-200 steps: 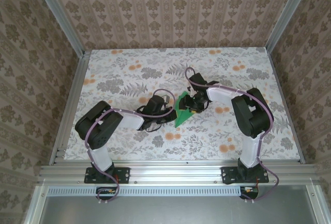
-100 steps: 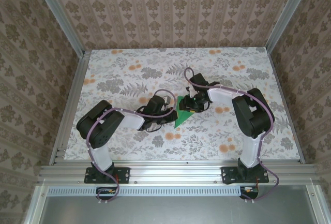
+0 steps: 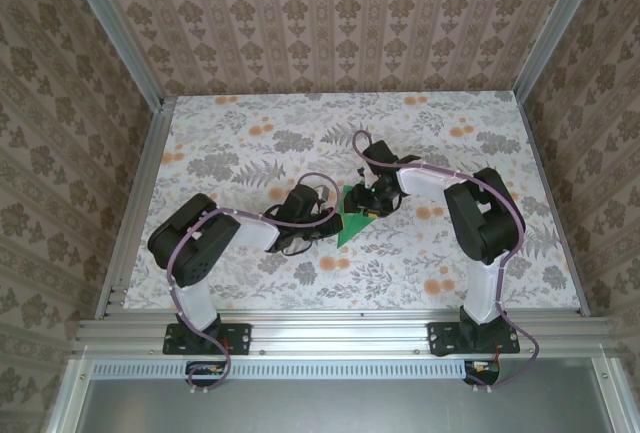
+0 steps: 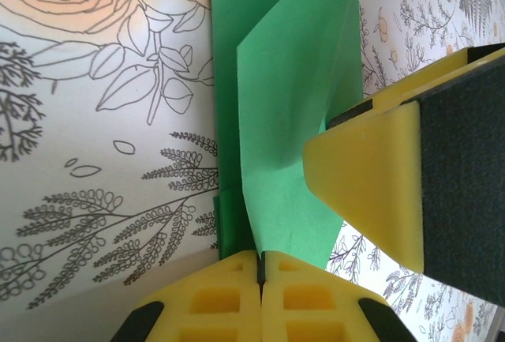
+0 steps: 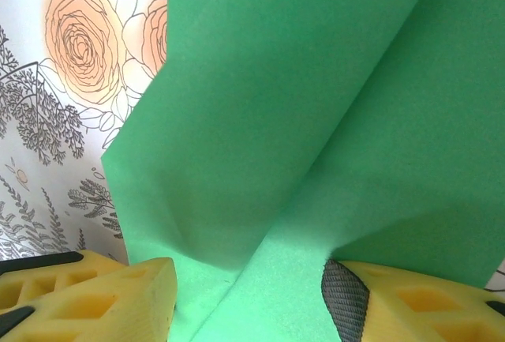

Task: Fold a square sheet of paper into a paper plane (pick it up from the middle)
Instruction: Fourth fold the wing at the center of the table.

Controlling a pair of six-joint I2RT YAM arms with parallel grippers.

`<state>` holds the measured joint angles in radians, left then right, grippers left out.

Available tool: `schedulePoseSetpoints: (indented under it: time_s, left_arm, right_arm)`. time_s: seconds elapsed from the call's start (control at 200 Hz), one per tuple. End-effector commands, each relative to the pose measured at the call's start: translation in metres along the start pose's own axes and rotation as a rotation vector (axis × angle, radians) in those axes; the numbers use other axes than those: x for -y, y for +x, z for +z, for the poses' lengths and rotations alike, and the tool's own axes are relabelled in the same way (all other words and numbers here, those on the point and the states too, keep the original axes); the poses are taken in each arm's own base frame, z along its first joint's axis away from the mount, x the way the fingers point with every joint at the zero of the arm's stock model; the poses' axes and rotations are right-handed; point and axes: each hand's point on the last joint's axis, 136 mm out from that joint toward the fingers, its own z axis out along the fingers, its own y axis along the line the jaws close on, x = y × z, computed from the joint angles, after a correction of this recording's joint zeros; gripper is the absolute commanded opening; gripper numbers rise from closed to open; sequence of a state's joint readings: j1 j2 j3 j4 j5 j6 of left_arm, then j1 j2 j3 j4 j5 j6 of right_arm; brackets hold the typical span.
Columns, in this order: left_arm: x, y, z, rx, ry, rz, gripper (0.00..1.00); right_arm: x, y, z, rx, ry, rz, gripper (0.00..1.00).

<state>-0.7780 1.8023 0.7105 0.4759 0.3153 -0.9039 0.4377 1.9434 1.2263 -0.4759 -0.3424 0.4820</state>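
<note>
The flower-printed table [image 3: 220, 153] is spanned by both arms. The left arm [image 3: 200, 243] and the right arm [image 3: 480, 218] are angled inward, so that their tools meet near its middle. Between the two tools lies the square sheet of paper [image 3: 349, 225], bright green, creased and not flat. In the left wrist view one flap is raised above a lower layer that rests on the table. The left gripper [image 4: 260, 267] is pressed together, and the near edge of the raised flap is pinched in the seam between its yellow fingertips. The right gripper [image 5: 248, 291] is spread wide and the paper is straddled by it, with a valley crease running up and away from the gap between its fingertips. Just to the right of the left gripper's tip, one finger [image 4: 371, 176] of the right gripper, yellow with a black pad, is seen against the raised flap. Whether the flap is touched by it cannot be told.
</note>
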Motion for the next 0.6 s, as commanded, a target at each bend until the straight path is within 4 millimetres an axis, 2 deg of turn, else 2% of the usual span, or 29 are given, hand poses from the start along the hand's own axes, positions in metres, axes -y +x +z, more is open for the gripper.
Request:
schedulePoseSetpoints:
  time_s: [0.0, 0.05, 0.3, 0.445, 0.595]
  left_arm:
    - [-0.001, -0.004, 0.002, -0.002, -0.012, 0.013, 0.1]
    - [0.0, -0.005, 0.001, -0.001, -0.007, 0.014, 0.12]
    - [0.012, -0.011, -0.006, 0.015, 0.044, 0.005, 0.21]
    - [0.011, -0.013, -0.017, 0.042, 0.033, -0.003, 0.25]
    - [0.007, -0.012, -0.028, 0.073, 0.014, -0.008, 0.26]
  right_arm:
    - [0.061, 0.026, 0.032, -0.082, 0.244, 0.072, 0.59]
    - [0.068, 0.032, 0.033, -0.104, 0.28, 0.091, 0.59]
    - [0.096, 0.04, 0.033, -0.11, 0.433, 0.169, 0.59]
    - [0.103, 0.043, 0.034, -0.115, 0.472, 0.204, 0.59]
    - [0.107, 0.047, 0.036, -0.121, 0.493, 0.23, 0.59]
